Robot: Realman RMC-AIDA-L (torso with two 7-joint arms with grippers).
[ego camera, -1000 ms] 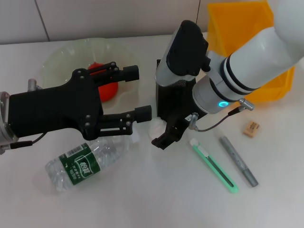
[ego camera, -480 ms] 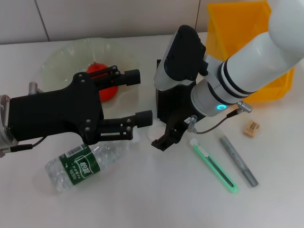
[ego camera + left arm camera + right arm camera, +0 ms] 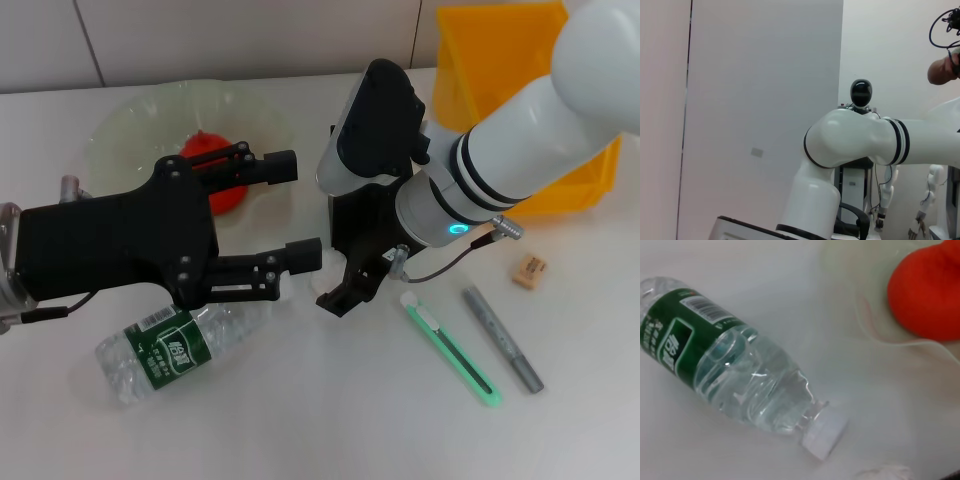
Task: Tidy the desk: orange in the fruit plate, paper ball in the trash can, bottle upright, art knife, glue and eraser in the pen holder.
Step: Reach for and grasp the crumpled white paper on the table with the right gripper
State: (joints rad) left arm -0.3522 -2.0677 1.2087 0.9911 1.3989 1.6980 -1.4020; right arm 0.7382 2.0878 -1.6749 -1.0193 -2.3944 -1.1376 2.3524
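The clear bottle (image 3: 165, 350) with a green label lies on its side on the white desk, its white cap (image 3: 824, 434) toward the plate. The orange (image 3: 222, 188) sits in the pale fruit plate (image 3: 130, 115), partly behind my left gripper (image 3: 298, 210), which hangs open above the bottle's neck. My right gripper (image 3: 340, 292) is low over the desk in front of the black pen holder (image 3: 350, 215). A scrap of the white paper ball (image 3: 885, 471) shows in the head and right wrist views. The green art knife (image 3: 450, 350), grey glue (image 3: 505, 340) and tan eraser (image 3: 528, 270) lie to the right.
A yellow bin (image 3: 500, 60) stands at the back right behind my right arm. The left wrist view shows a wall, my right arm's white elbow (image 3: 850, 140), other robots and part of a person's arm. The orange (image 3: 927, 295) and bottle (image 3: 740, 370) fill the right wrist view.
My right gripper has shifted left and down over the paper ball, which still partly shows in the head view. My left gripper has drifted slightly toward the front.
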